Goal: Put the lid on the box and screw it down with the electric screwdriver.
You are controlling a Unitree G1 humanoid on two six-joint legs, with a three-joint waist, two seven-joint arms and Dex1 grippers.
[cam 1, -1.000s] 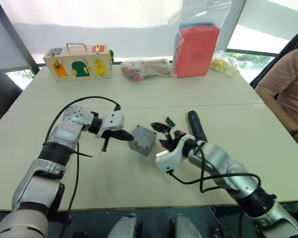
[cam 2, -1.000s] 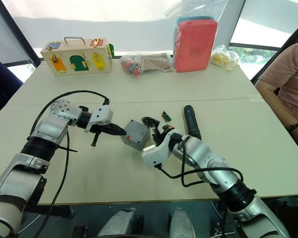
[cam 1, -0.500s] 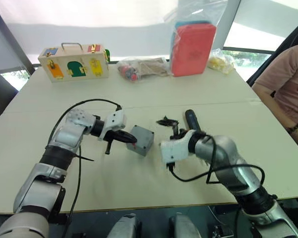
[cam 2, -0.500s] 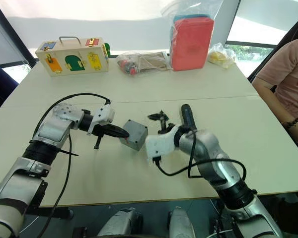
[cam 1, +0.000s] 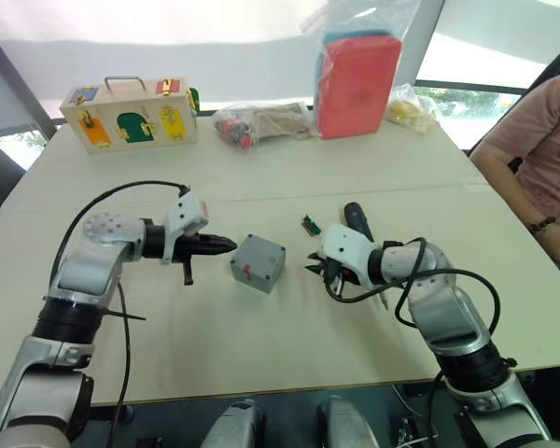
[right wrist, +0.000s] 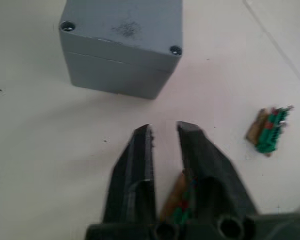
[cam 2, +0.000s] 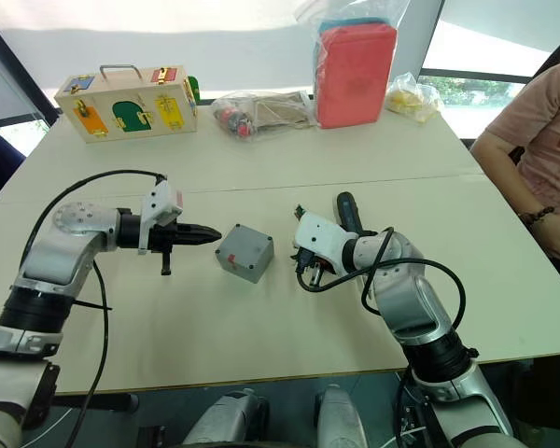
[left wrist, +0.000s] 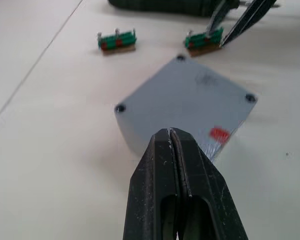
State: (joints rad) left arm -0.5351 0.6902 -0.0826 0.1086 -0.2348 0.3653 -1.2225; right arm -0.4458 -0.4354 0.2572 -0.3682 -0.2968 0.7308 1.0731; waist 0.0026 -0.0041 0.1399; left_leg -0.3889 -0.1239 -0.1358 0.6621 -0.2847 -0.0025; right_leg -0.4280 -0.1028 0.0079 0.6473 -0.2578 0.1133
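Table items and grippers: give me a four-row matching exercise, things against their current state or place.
Things:
1. left gripper
2. right gripper
3. box
4. electric screwdriver

States:
A. lid on, between the grippers
B. fingers pressed together
C. lying on the table past the right gripper
D. fingers apart, holding nothing

Pairs: 1-B, 2-D, 3-A, 4-C

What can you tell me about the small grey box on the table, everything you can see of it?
The box is a small square grey plastic case with the lid already seated flush on top, a seam showing below it and a screw hole at each visible corner. A small red mark sits on one side. It rests flat on the pale table between the two tools, and neither touches it. Two small green connector pieces lie just beyond it.
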